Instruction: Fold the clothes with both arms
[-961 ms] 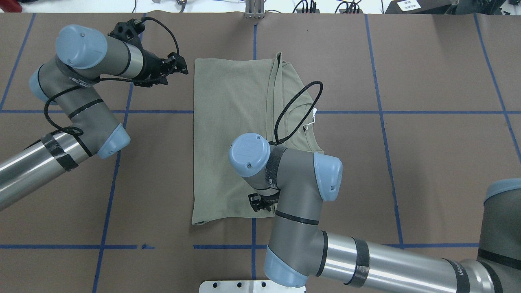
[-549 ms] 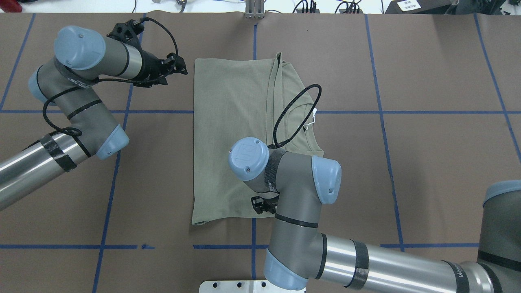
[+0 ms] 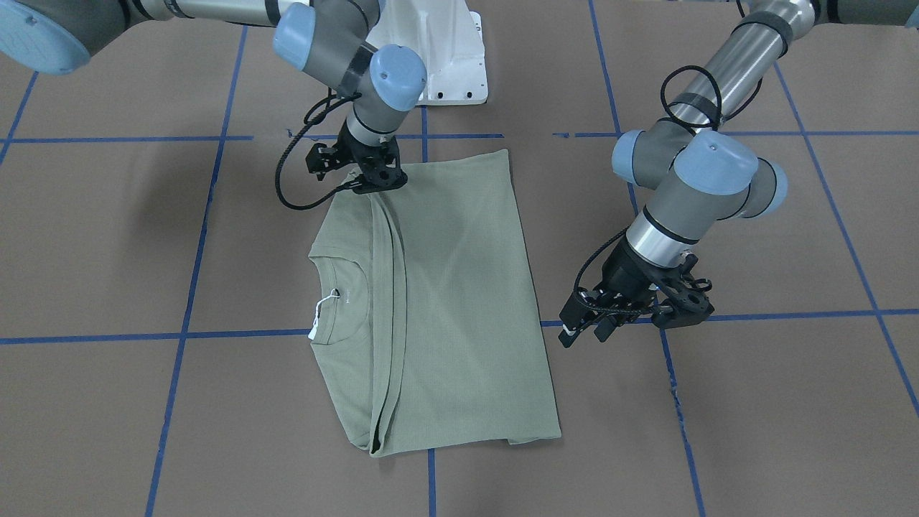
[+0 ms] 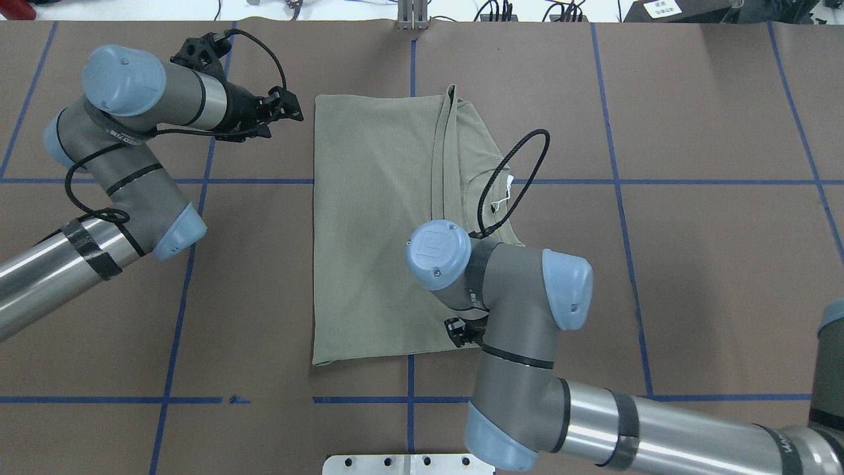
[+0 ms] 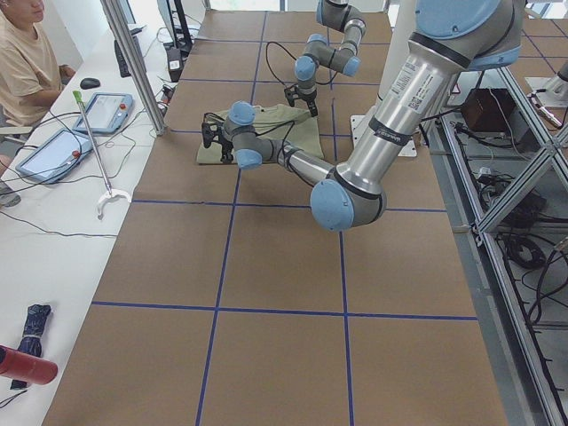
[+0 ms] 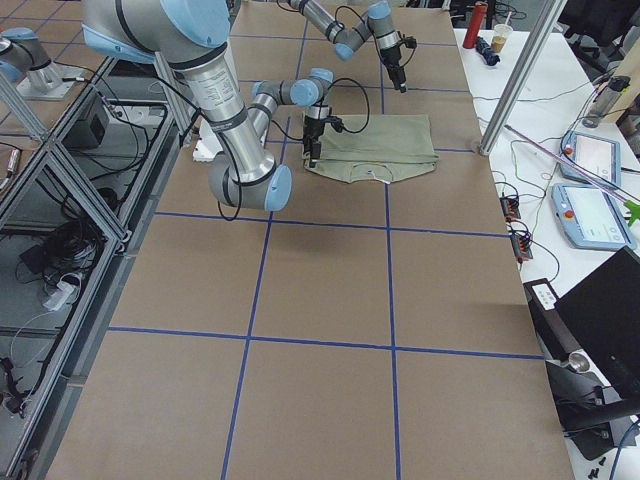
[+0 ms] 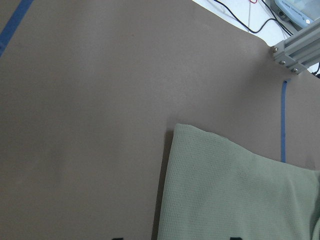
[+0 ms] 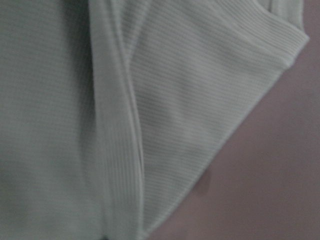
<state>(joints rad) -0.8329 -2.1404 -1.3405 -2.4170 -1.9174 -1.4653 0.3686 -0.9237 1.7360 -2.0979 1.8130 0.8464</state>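
The sage-green shirt (image 4: pixel 376 218) lies folded into a flat rectangle on the brown table, with its neck and white tag (image 4: pixel 504 191) on the right side. It also shows in the front view (image 3: pixel 452 287). My left gripper (image 4: pixel 293 113) hovers just off the shirt's far left corner, open and empty; in the front view (image 3: pixel 589 332) it is clear of the cloth. My right gripper (image 3: pixel 370 185) sits low on the shirt's near edge at the fold line. It is mostly hidden under its arm in the overhead view (image 4: pixel 458 333). Its wrist view shows cloth and some table, and it is open.
The white pedestal base (image 3: pixel 445 64) stands at the robot's side of the table. Blue tape lines (image 4: pixel 620 181) grid the brown cover. An operator (image 5: pixel 27 53), tablets (image 5: pixel 106 111) and a metal post (image 5: pixel 133 62) are at the far side.
My right arm has moved to the right along the shirt's near edge. My left gripper has stayed in place. The shirt lies as before.
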